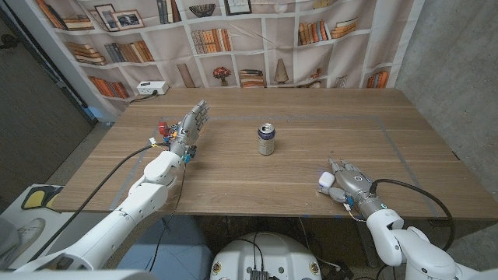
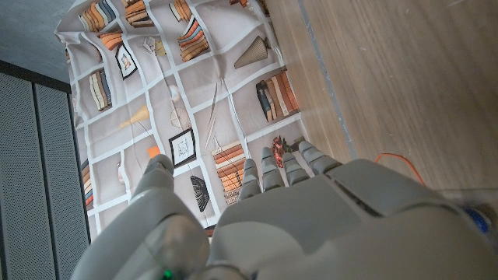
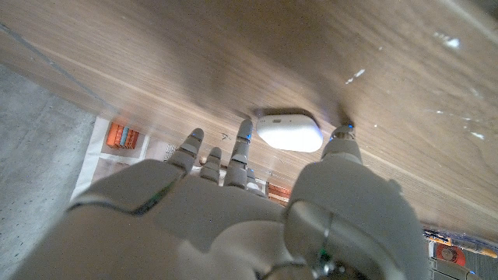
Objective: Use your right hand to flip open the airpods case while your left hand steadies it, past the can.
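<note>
Head view shows the right hand (image 1: 348, 185) near the table's (image 1: 311, 109) front edge, fingers apart beside the closed earbud case (image 1: 325, 180), ready to flip it, while the left hand (image 1: 189, 124) hovers open-fingered toward the left edge, well clear of the can (image 1: 267, 139).

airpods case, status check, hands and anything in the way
Left hand open, raised over the table's left side, far from the case. Right hand open, fingers at the closed airpods case. Can upright mid-table, clear of both.

One can (image 1: 267, 139), one airpods case (image 1: 325, 180)
</note>
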Tool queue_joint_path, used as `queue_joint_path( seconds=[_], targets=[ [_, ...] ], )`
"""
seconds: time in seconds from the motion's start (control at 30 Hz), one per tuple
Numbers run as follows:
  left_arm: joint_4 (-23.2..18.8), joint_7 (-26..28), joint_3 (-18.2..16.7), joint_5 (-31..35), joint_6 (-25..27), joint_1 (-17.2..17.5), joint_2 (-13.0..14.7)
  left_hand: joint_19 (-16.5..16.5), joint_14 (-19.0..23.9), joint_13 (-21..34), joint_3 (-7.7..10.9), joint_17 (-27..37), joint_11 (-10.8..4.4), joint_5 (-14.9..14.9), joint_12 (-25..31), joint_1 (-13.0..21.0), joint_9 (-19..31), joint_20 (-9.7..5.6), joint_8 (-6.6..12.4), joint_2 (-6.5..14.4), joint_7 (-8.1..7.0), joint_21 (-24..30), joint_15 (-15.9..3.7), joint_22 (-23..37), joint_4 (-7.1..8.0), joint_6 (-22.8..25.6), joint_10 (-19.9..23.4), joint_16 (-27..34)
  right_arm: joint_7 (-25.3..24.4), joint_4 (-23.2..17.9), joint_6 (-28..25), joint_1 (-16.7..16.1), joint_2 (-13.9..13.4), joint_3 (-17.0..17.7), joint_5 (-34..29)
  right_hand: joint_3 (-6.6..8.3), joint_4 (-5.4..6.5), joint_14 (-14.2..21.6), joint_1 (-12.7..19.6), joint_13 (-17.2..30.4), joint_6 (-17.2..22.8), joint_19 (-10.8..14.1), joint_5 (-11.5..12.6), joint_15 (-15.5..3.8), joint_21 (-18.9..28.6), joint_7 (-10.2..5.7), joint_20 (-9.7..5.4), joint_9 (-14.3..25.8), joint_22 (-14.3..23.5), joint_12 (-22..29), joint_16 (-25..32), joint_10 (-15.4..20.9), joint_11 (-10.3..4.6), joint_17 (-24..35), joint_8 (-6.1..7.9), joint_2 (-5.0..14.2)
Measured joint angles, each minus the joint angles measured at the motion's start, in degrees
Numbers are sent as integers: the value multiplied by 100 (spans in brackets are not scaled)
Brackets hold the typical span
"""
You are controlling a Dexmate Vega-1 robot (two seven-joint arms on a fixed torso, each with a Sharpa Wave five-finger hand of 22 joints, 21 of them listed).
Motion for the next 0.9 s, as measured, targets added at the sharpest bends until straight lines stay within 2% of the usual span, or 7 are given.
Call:
queue_joint_path(
  seconds=[0.2,0.5,0.67,0.9],
  targets=[
    [8,-16,0,-4,2,-7,-1,0,0,0,0,0,0,0,0,0,0,0,0,0,0,0,0,0,0,0,0,0,3,38,-27,28,47,-59,-80,63,-15,0,136,35,-32,22,9,0,-21,-32,-26,0,0,55,-34,21,-84,0,23,32],
    [79,-47,18,-7,2,-36,-24,0,0,0,0,0,0,0,0,0,0,0,0,0,0,0,0,0,0,0,0,0,23,98,-27,60,99,-113,-125,119,-9,0,287,93,-32,2,10,0,-21,-32,-45,0,0,133,-45,40,-102,0,23,47],
    [108,-60,24,-8,-15,-38,-38,0,0,0,0,0,0,0,0,0,0,0,0,0,0,0,0,0,0,0,0,0,37,123,-18,67,122,-122,-132,224,-22,81,452,141,-9,43,10,-21,-21,-54,-86,0,0,227,-45,96,-158,0,23,103],
    [124,-64,25,-17,-49,-34,-47,0,0,0,-24,-1,0,0,0,0,0,1,0,0,0,0,0,0,24,0,0,0,38,129,-7,45,124,-109,-123,461,-64,111,801,215,-21,69,50,-51,-21,-104,-111,0,0,315,-45,70,-193,-1,23,211]
  ],
)
